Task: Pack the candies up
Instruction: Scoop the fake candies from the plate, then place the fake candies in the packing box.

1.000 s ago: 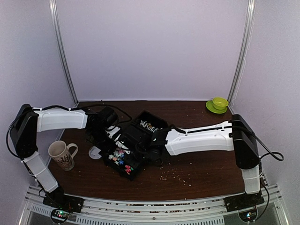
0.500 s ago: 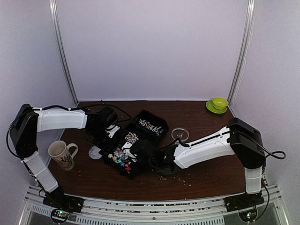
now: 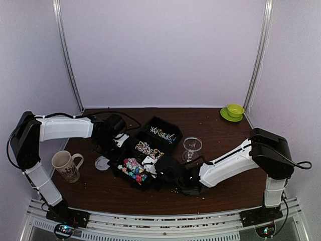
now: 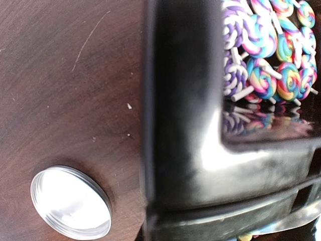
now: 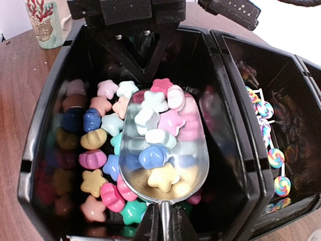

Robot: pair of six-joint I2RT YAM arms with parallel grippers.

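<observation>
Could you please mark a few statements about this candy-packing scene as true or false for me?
1. The right gripper holds a scoop loaded with pastel candies. True.
2. The mug stands on the right side of the table. False: it stands on the left side.
3. The glass stands upright beside the tray. True.
4. The green cup sits inside the tray. False: it rests on a saucer at the table's far right corner.

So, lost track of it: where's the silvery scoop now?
Right wrist view: the silvery scoop, heaped with pastel candies, is in the black tray's left compartment, held by the right claw.
</observation>
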